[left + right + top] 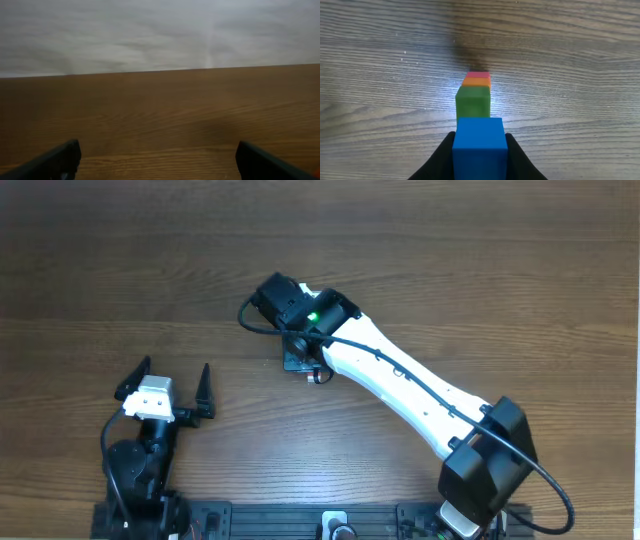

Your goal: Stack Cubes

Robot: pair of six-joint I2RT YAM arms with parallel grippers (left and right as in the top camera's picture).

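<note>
A brown wood-grain desk (pixel 480 260) runs across the whole top view, with a pale wall beyond its far edge in the left wrist view.

The white-and-black right arm (pixel 400 375) is the largest thing on it. From its base at 5 o'clock it slants up to about 11 o'clock and ends near the middle of the desk. The smaller black left arm (pixel 150 450) is folded over its base at 7 o'clock.

The left gripper (pixel 174 368) has its jaws spread wide with nothing between them, over bare wood. The right gripper (pixel 480 155) has its jaws clamped on the two side faces of the blue cube (pixel 480 147), which is lifted off the desk.

Past the blue cube come a green cube (pixel 473 102), then an orange cube (pixel 477 81), then a red cube (pixel 478 74). They run in one straight line and look smaller one after another. I read this as a tower seen from above, with green on top and red at the bottom.

The tower's long axis seems upright, and the blue cube hangs nearly along it, a shade off the green face. I cannot tell whether the two touch. The coming move probably calls for a small centring shift, then a straight descent and release.

The tower lies at roughly 3 o'clock from the left jaws and well apart from them, so the right arm is much the nearer.
</note>
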